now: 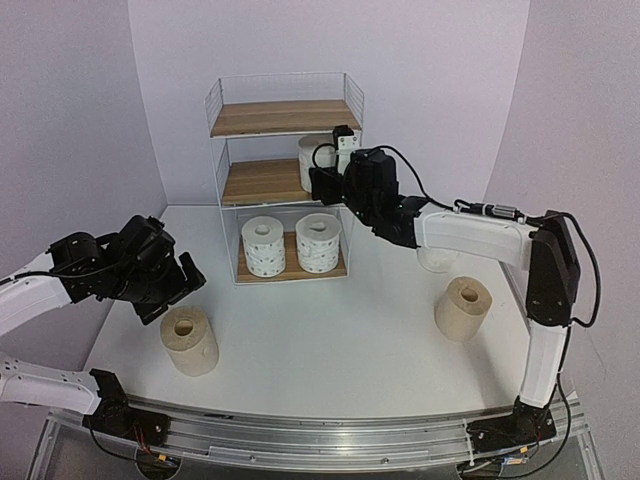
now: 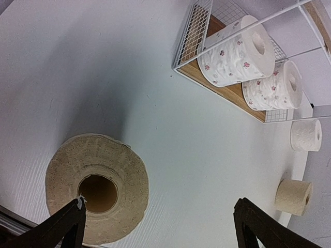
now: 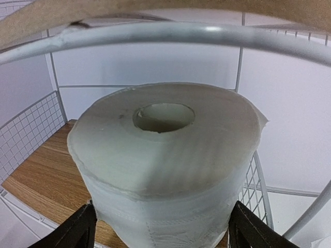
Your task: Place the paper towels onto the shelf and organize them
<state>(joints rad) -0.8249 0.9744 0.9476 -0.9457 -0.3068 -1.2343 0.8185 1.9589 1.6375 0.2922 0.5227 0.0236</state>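
Observation:
The shelf [image 1: 285,117] stands at the back of the table. Two dotted rolls [image 1: 264,245] [image 1: 318,241] stand on its bottom board; they also show in the left wrist view [image 2: 235,51]. My right gripper [image 1: 330,165] reaches into the middle tier, and its fingers are opening at both sides of a plain white roll [image 3: 165,150] standing upright on the board [image 3: 41,181]. My left gripper [image 1: 185,285] is open and empty, hovering just above a tan roll [image 1: 190,340] at the front left, which lies under its left finger [image 2: 67,222]. A second tan roll [image 1: 463,308] stands at the right.
Another white roll [image 2: 306,135] stands on the table behind my right arm, mostly hidden in the top view [image 1: 438,260]. The shelf's top board and the left part of the middle board [image 1: 255,182] hold nothing. White wire side rails [image 3: 31,129] close in the middle tier.

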